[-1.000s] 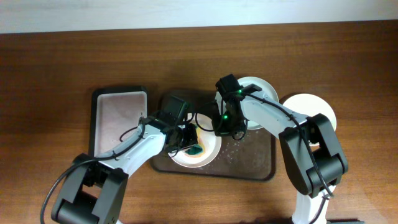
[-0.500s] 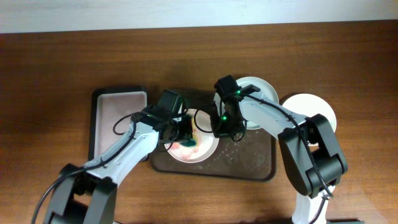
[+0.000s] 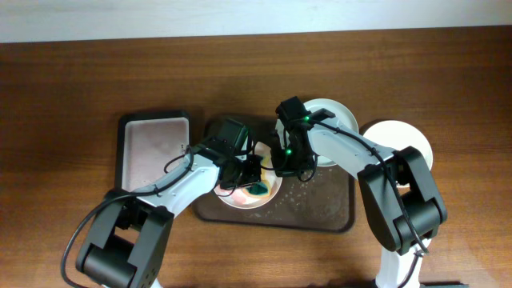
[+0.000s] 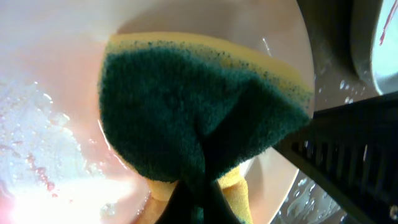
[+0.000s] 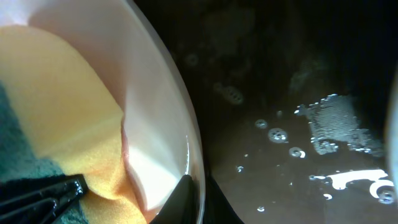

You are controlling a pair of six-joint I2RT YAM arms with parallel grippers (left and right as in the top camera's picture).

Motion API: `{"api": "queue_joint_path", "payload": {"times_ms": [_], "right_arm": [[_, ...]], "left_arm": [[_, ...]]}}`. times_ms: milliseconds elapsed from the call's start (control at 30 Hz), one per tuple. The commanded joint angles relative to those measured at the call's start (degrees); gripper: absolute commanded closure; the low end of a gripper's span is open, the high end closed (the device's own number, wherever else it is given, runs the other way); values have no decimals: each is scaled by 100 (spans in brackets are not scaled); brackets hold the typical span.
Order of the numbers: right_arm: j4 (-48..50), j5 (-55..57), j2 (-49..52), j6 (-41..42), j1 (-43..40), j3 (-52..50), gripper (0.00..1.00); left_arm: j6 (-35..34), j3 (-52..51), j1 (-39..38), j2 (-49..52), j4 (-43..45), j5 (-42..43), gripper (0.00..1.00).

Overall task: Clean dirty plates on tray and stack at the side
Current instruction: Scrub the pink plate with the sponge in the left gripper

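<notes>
A white plate with pink watery smears lies on the wet dark brown tray. My left gripper is shut on a green-and-yellow sponge pressed onto the plate. My right gripper is shut on this plate's right rim, one finger inside and one outside. A second plate sits at the tray's far right end, partly hidden by my right arm; a red streak on it shows in the left wrist view. A third plate lies on the table right of the tray.
A smaller black tray with a pale pinkish inside stands to the left of the brown tray. Water drops lie on the brown tray to the right of the held plate.
My left gripper swept the sponge up across the plate and back to its lower right part. My right gripper has stayed on the plate's rim.
</notes>
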Motion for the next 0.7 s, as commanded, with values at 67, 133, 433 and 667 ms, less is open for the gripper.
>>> {"api": "queue_joint_path", "payload": {"times_ms": [67,133,433,667], "right_arm": [[-31,66,-63,9,-17,-26,92],[-28,68,-63,9,-17,-26,92],[-50,68,-63,9,-17,-26,91],[24,74,-63,7,-17,-26,70]], "left_arm": [[-79,-24,103,280,-181,-1327,100],[-98,-24,247,278,-450,-1558,100],[509,70,553,-400,-841,-1794,100],[758,116,553,-1753,-1318,-1445,100]]}}
